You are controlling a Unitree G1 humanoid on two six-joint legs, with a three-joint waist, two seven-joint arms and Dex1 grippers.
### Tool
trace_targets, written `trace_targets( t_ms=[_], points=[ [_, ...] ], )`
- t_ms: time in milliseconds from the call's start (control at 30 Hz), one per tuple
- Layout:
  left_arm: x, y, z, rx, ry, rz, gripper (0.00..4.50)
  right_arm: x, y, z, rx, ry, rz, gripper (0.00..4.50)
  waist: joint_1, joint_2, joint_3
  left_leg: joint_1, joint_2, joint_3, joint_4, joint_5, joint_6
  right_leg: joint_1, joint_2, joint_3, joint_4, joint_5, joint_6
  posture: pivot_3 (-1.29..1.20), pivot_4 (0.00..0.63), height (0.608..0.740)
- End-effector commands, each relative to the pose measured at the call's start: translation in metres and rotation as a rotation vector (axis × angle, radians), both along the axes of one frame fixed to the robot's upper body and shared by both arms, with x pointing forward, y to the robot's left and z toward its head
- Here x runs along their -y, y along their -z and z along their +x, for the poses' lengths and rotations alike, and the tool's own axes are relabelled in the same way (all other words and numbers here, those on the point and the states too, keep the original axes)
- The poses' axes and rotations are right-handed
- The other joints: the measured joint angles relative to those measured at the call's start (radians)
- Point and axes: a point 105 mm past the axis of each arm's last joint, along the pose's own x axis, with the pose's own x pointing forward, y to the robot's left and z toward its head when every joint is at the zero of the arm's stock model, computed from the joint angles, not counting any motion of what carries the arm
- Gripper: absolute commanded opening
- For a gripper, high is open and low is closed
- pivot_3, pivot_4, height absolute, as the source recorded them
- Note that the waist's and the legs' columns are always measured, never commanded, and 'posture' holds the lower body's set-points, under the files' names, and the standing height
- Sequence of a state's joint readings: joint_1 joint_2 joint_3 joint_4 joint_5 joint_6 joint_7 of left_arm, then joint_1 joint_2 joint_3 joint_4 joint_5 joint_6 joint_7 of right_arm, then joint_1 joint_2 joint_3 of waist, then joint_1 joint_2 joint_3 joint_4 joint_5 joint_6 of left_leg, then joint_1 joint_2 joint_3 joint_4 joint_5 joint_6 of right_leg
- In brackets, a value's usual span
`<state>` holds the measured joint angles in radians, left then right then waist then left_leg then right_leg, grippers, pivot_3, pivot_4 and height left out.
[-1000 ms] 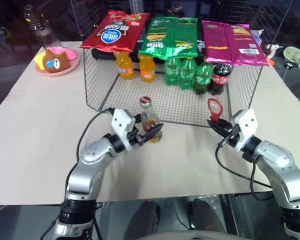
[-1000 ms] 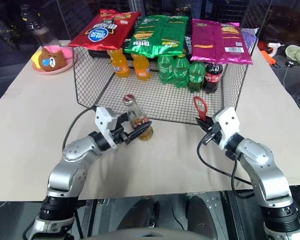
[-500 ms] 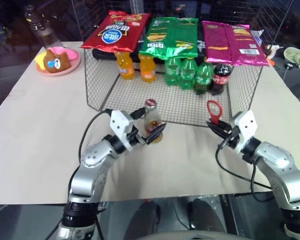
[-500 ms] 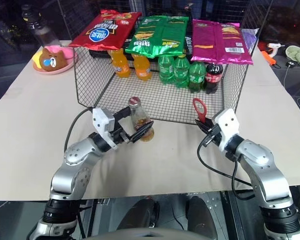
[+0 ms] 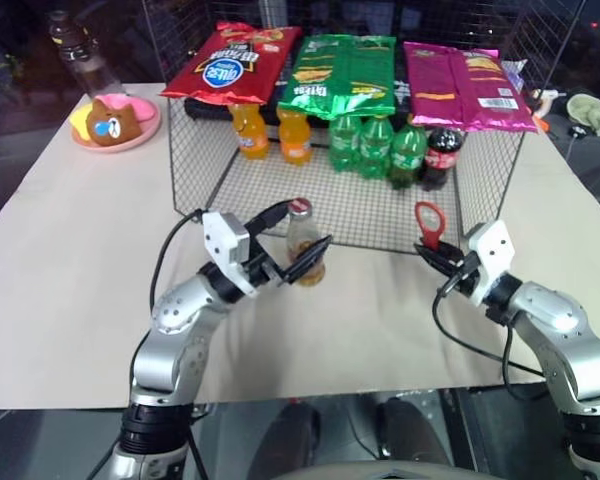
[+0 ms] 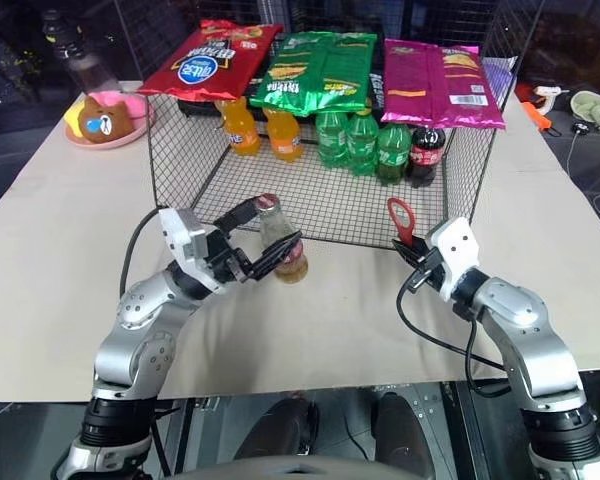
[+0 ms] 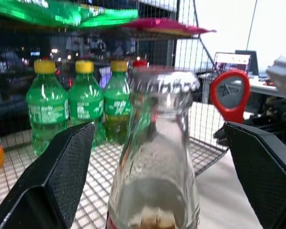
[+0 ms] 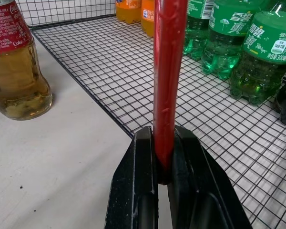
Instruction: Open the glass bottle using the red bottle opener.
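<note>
Nearest the robot, on the beige surface (image 5: 70,300), the left gripper (image 5: 292,238) has its jaws wide apart on either side of the bottle (image 5: 303,247), one finger (image 5: 268,215) behind the neck and the other in front of the body; neither finger visibly presses the glass. The bottle stands upright on the surface just in front of the wire rack (image 5: 190,160), cap on, amber drink filling its lower part. To the right, well apart from the bottle, the right gripper (image 5: 432,252) has its jaws clamped together on the handle of the opener (image 5: 430,220), which stands upright with its red loop head uppermost, against the rack's front edge. Inside the rack stand two orange bottles (image 5: 270,132), three green bottles (image 5: 377,145) and a cola bottle (image 5: 441,155). Red, green and magenta snack bags (image 5: 345,65) lie across the rack's top. At the far left corner sits a pink plate (image 5: 130,135) bearing a bear-shaped toy (image 5: 110,122).
</note>
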<state>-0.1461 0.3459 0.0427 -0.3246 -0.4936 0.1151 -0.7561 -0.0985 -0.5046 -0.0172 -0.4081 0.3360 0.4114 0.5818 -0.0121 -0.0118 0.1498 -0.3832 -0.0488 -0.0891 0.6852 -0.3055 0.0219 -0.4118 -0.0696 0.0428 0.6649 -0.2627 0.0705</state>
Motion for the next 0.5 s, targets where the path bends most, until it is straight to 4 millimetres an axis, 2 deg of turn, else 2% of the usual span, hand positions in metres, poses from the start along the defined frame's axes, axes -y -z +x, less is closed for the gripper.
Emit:
trace_targets(
  t_ms=[33, 500],
  points=[
    [0.001, -0.014, -0.005, 0.074, 0.002, -0.030, 4.45, 0.003, -0.014, 0.001, 0.055, -0.002, -0.001, 0.00, 0.000, 0.000, 0.000, 0.000, 0.000, 0.000, 0.000, 0.000, 0.000, 0.000, 0.000, 0.000, 0.000, 0.000, 0.000, 0.00, 0.150, 0.740],
    [-0.003, 0.002, -0.003, 0.049, -0.034, 0.014, 4.45, 0.000, -0.017, -0.001, 0.055, -0.019, -0.016, 0.00, 0.000, 0.000, 0.000, 0.000, 0.000, 0.000, 0.000, 0.000, 0.000, 0.000, 0.000, 0.000, 0.000, 0.000, 0.000, 0.00, 0.150, 0.740]
  ],
)
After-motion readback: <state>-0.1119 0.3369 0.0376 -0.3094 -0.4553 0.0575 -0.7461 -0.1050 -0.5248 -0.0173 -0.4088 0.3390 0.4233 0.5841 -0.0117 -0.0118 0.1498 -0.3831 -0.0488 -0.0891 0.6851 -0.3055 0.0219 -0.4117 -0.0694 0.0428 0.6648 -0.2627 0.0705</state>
